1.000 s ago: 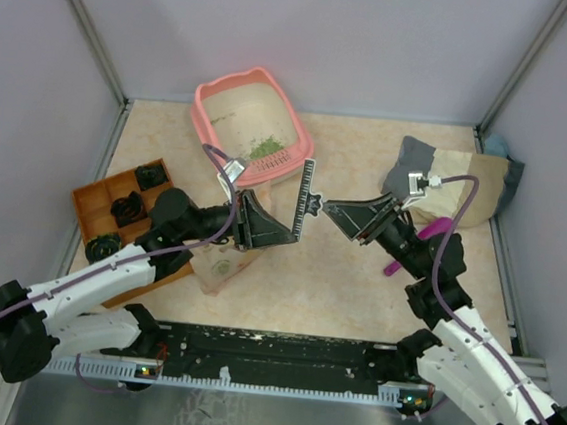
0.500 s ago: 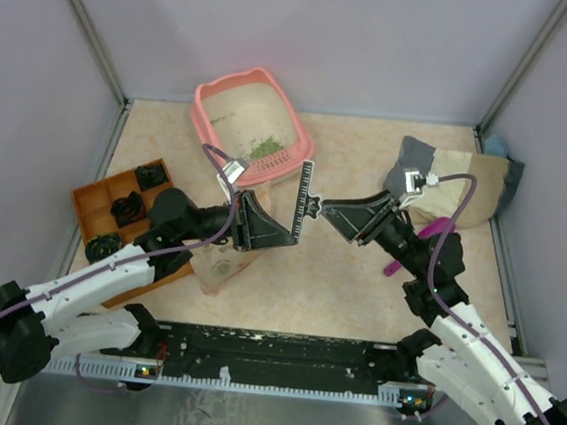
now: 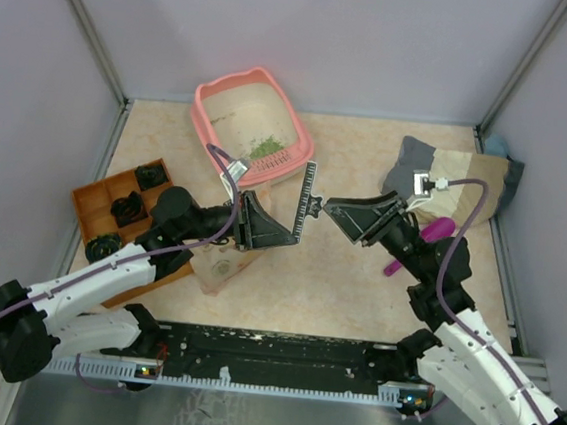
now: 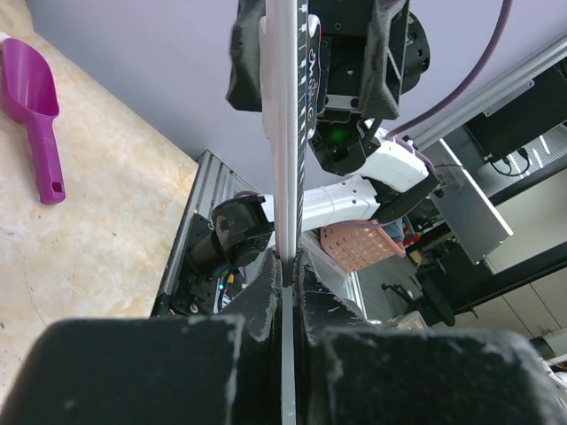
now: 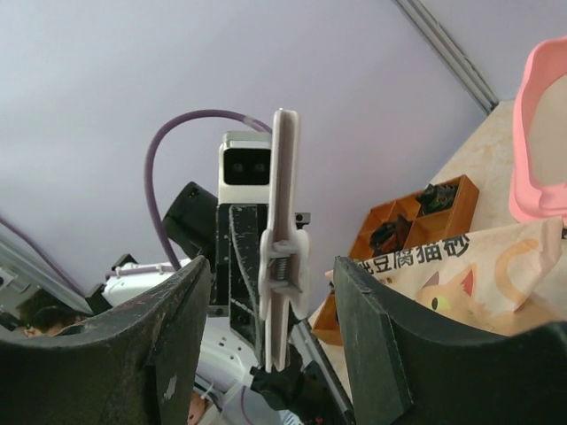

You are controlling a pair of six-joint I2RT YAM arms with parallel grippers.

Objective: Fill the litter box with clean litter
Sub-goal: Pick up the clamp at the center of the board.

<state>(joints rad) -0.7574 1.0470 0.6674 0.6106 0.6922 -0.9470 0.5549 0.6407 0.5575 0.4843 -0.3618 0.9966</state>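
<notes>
— 2 grippers: state of each?
— Left gripper point(image 3: 293, 235): clenched on a white clip point(image 3: 306, 200), which is held flat above the table centre. Right gripper point(image 3: 330, 207): released, jaws spread, just beside the clip at its 3 o'clock.
— Position of the litter box?
— Litter box point(image 3: 230, 117): 11 o'clock from the clip, near the table's far edge. It is a salmon-pink rectangular tray with rounded corners, a raised rim and 2 ear bumps on the far rim. Clean litter point(image 3: 266, 149): 1 small loose patch of green granules in the box's 5 o'clock corner.
</notes>
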